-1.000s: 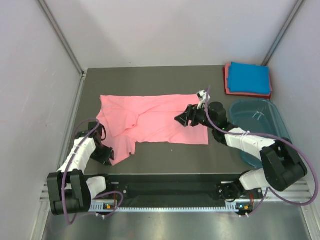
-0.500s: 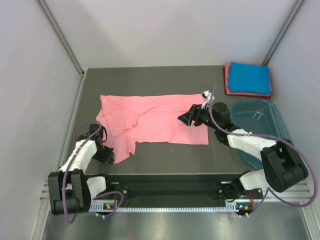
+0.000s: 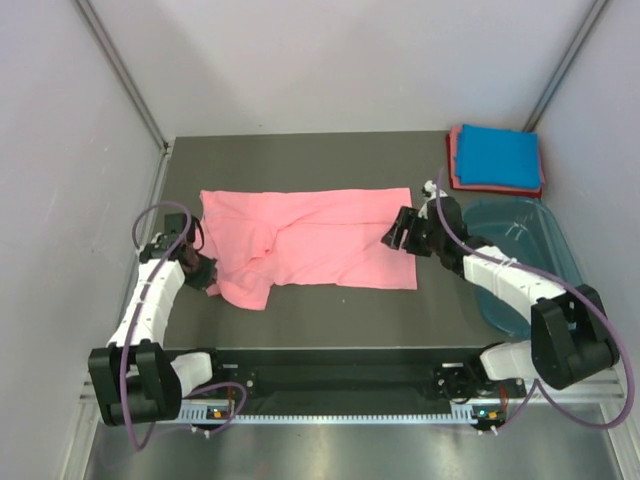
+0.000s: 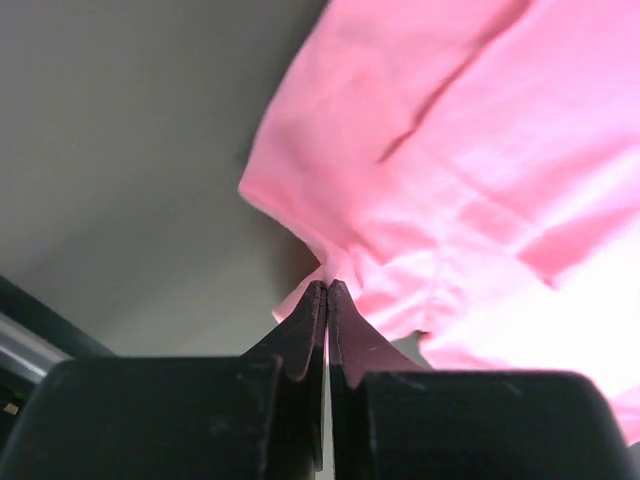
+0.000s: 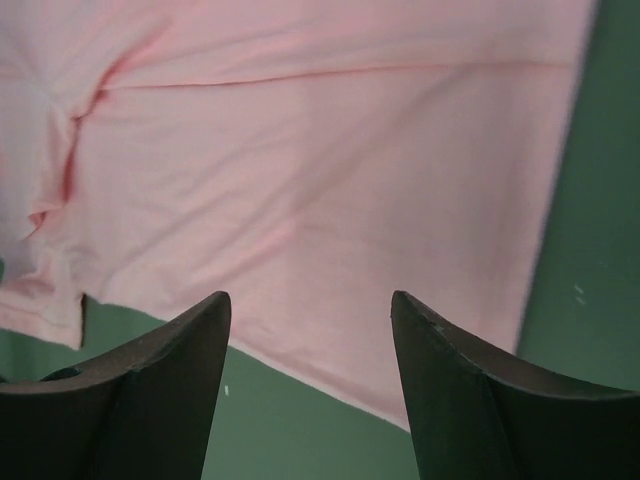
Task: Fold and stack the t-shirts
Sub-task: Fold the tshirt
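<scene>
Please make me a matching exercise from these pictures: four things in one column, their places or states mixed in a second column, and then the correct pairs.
Things:
1. pink shirt
2. blue shirt
3. left gripper
4. right gripper

Places or states:
a. open, over the pink shirt
b. folded, at the far right corner
c. spread out on the middle of the table
d. shut on the pink shirt's edge

Pairs: 1-c, 2-b, 3-d, 4-a

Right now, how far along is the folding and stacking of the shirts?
Done: the blue shirt lies folded on the red shirt at the far right corner. In hand: the left hand is shut on the near left edge of the pink shirt, which lies spread; the right hand hangs open above its right end. Left: fold the pink shirt and stack it.
</scene>
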